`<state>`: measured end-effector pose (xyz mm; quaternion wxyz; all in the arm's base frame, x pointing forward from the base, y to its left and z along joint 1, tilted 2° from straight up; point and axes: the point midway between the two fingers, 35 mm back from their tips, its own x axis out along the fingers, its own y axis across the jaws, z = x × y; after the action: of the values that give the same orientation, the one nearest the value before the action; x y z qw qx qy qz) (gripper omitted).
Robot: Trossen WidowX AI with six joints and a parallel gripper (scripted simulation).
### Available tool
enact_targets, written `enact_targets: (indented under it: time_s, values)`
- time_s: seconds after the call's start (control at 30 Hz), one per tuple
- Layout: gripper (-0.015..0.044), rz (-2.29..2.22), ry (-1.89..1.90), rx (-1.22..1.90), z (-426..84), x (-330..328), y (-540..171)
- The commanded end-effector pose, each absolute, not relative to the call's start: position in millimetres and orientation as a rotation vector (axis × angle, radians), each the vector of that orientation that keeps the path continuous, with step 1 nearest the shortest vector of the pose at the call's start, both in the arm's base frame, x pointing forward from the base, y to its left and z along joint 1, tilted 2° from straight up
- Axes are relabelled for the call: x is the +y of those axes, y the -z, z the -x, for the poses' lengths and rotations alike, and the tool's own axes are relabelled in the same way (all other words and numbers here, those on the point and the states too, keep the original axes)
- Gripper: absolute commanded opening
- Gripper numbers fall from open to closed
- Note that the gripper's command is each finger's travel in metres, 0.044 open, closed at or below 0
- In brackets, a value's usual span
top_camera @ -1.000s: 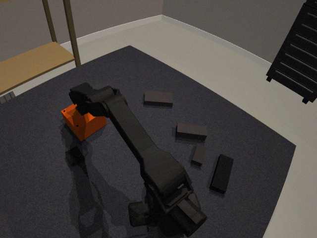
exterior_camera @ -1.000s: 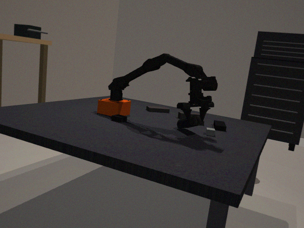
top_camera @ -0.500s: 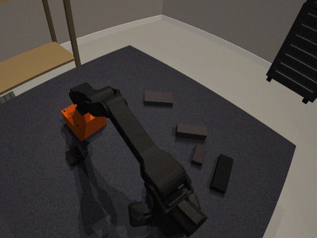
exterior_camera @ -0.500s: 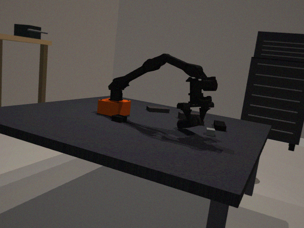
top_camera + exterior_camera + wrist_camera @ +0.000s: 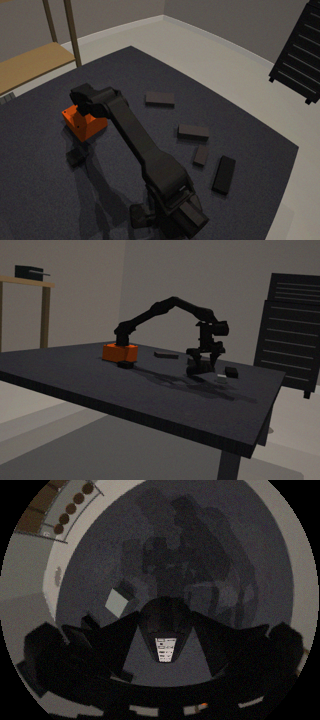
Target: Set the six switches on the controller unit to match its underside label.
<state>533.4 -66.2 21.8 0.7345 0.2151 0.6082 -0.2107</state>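
Controller unit [image 5: 201, 368] [image 5: 165, 611] is clamped between the two fingers of the claw [image 5: 205, 366] [image 5: 166, 614], raised above the dark surface [image 5: 134, 67] [image 5: 129, 392] [image 5: 100, 555]. Its pale label [image 5: 165, 650] faces the wrist camera, but its squares are too small for sure reading.

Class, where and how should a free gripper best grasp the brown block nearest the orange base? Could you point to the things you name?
Probably from straight above, fingers closing across the middle of its two long sides. The brown block [image 5: 160, 97] [image 5: 165, 355] lies flat, clearly longer than wide, with no part touching those sides.
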Motion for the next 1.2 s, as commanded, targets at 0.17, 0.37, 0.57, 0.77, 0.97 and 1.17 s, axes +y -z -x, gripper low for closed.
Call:
enact_targets:
  time_s: [0.17,0.37,0.57,0.77,0.97,1.17]
  values:
    - [0.0338,-0.465,0.461,1.351,-530.8,-65.6,-20.5]
    - [0.0338,-0.465,0.461,1.351,-530.8,-65.6,-20.5]
    - [0.0338,-0.464,0.461,1.351,-532.4,-67.5,-14.0]
    - [0.0338,-0.464,0.461,1.351,-532.7,-67.8,-12.8]
    - [0.0338,-0.464,0.461,1.351,-532.7,-67.8,-12.8]
    - [0.0338,-0.464,0.461,1.351,-532.7,-67.8,-12.8]
